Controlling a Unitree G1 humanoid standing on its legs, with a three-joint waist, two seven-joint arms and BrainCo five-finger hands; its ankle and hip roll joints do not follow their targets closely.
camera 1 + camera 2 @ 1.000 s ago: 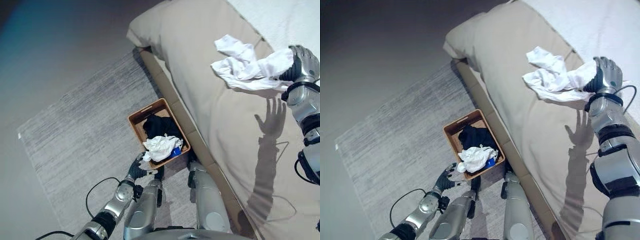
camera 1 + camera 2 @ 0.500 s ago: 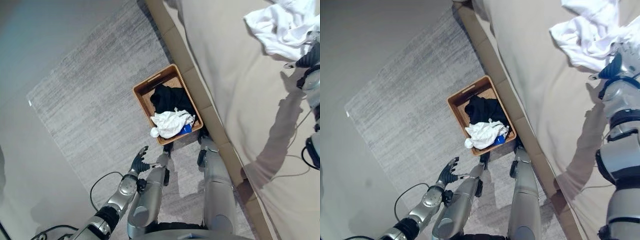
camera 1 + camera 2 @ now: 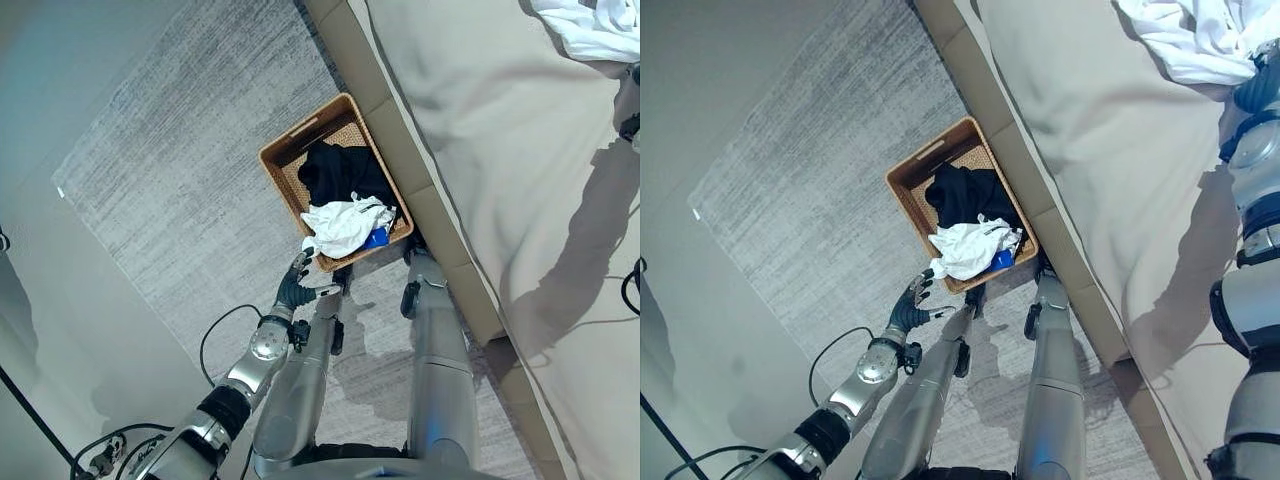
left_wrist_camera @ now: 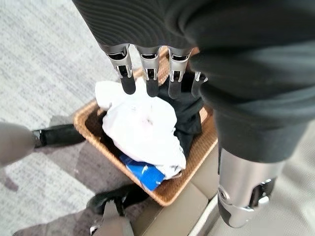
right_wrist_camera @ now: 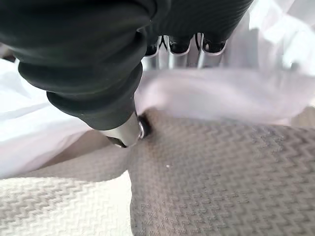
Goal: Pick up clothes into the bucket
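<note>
Wicker basket [image 3: 283,160] on grey rug [image 3: 180,180], set against base of bed [image 3: 470,150]. Contents: black garment [image 3: 340,172] toward the far end, crumpled white garment [image 3: 345,225] on top at the near end, small blue item [image 3: 377,238] beside the white one against the near wall. Left hand [image 3: 296,290] just short of the basket's near corner, above the rug; fingers [image 4: 150,73] straight and spread, holding nothing. White clothes [image 3: 1195,40] on the beige cover of the bed, well apart from the basket, bunched against right hand [image 3: 1257,90]. Right wrist view: white cloth drawn over the fingers of the right hand and the thumb [image 5: 125,132] resting on the woven cover; fingers hidden in the cloth, grip state cannot be told. Compared with half a second earlier: whole view shifted, so camera moved; left hand now nearer the basket corner; basket contents unchanged; white clothes still at the right hand on the bed.
</note>
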